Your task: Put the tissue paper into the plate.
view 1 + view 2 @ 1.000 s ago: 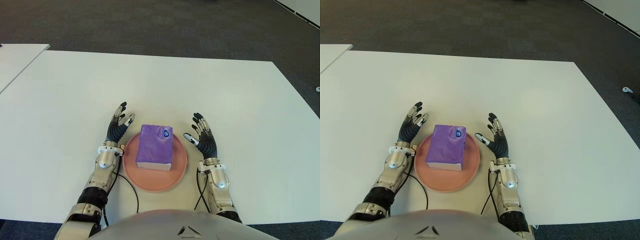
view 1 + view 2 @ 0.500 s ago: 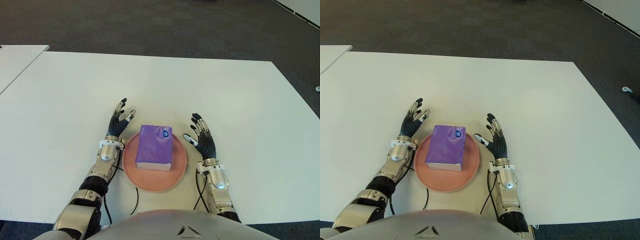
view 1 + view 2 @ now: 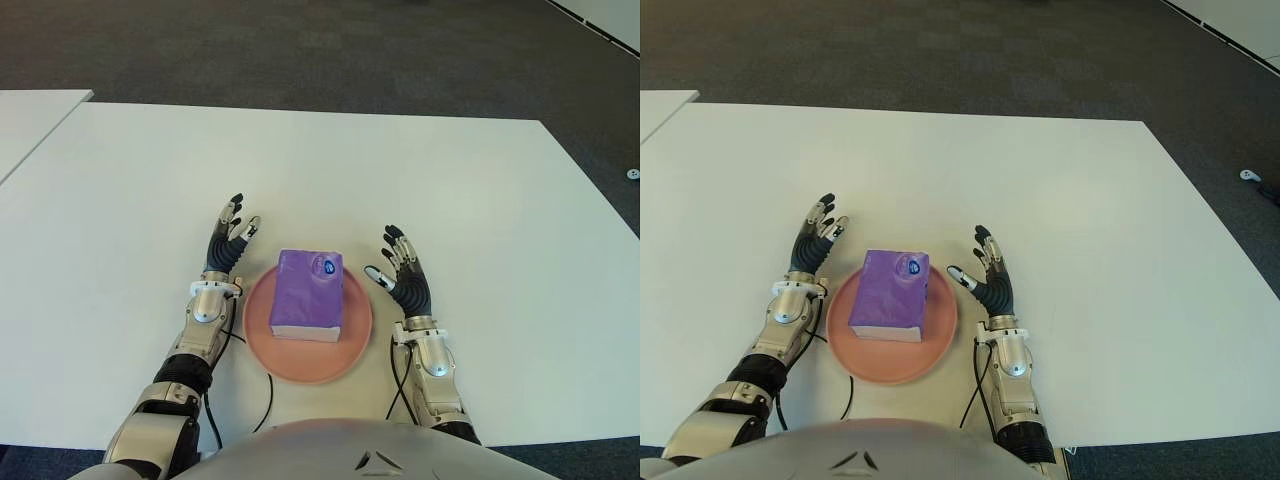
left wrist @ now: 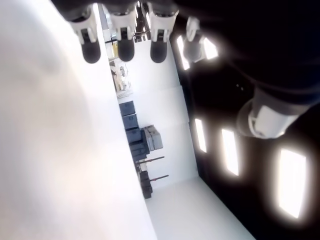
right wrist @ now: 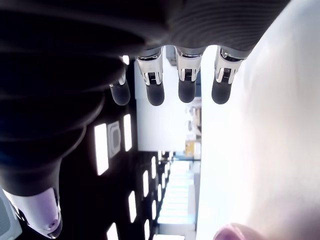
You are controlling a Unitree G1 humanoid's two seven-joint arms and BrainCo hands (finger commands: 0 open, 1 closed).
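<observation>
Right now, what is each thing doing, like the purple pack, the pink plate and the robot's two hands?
Purple tissue pack: lying flat in the plate, not held.
Round pink plate: on the white table, holding the pack.
Left hand: open, left of the plate.
Right hand: open, right of the plate.

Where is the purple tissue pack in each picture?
Left eye view: tissue pack lies on the pink plate, near the bottom middle, between the two hands.
Right eye view: same spot on the plate, a little further left.
Left wrist view: not in it.
Right wrist view: not in it; a pink bit at one edge may be the plate.
Shared landmark: the white table, which shows in all four.
</observation>
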